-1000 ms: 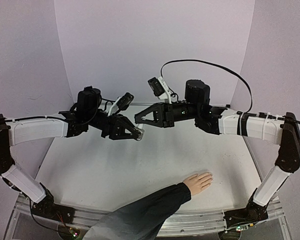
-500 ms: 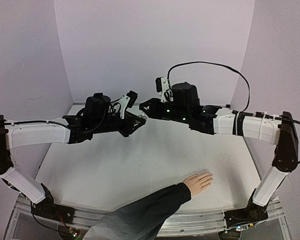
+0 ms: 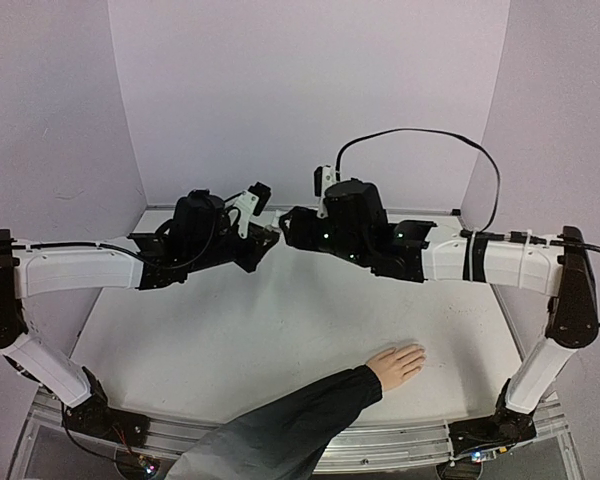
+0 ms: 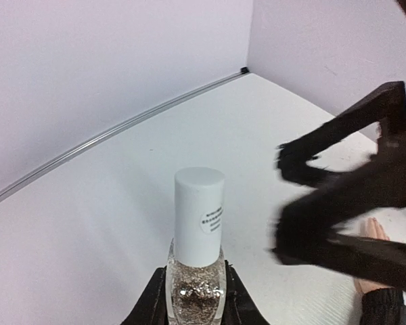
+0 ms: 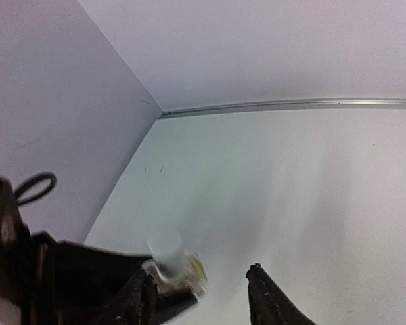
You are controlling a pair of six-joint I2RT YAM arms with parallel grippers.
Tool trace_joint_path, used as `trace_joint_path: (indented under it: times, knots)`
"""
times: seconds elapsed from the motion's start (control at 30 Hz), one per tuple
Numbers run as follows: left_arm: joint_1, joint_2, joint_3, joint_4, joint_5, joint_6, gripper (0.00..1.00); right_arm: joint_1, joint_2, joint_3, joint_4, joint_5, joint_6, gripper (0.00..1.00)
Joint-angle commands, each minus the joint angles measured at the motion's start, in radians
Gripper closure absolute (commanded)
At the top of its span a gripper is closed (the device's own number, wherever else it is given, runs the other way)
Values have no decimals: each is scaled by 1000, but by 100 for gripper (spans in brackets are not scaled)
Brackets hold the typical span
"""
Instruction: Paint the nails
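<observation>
left arm reaches in over the white table. left gripper is clamped on the base of a small glass nail polish bottle, glitter inside, white cap on. right gripper is just beside the cap, blurred, jaws parted to a moderate gap, holding nothing. cap is close to one finger in the right wrist view, contact unclear. near right of the table, pale hand lies flat, black sleeve. the nails sit at its fingertips, too small to make out, well apart from both grippers.
</observation>
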Motion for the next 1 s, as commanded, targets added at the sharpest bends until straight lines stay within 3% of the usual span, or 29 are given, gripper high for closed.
trace_joint_path:
  times: [0.0, 0.13, 0.23, 0.33, 0.47, 0.57, 0.67, 0.8, 0.97]
  knots:
    - [38, -61, -16, 52, -85, 16, 100, -100, -116, -58, 38, -271, -114, 36]
    - [80, -91, -34, 31, -45, 3, 100, -171, -166, -117, 58, -505, -226, 14]
    - [145, -119, -42, 28, 162, -67, 100, -191, -207, -155, 70, -620, -310, 2]
    - [218, -123, -26, 35, 480, -158, 100, -210, -228, -178, 104, -803, -361, 2]
    - [230, -90, 33, 57, 941, -167, 100, -212, -223, -173, 153, -951, -366, 2]
    - [219, -62, 61, 77, 1141, -200, 100, -212, -203, -162, 206, -1013, -330, 2]
    - [192, -59, 58, 86, 1200, -196, 100, -212, -168, -142, 262, -1084, -284, 8]
    - [164, -48, 61, 89, 1213, -193, 100, -212, -130, -119, 334, -1174, -226, 28]
    - [154, -22, 73, 92, 1220, -199, 100, -210, -106, -135, 459, -1265, -139, 43]
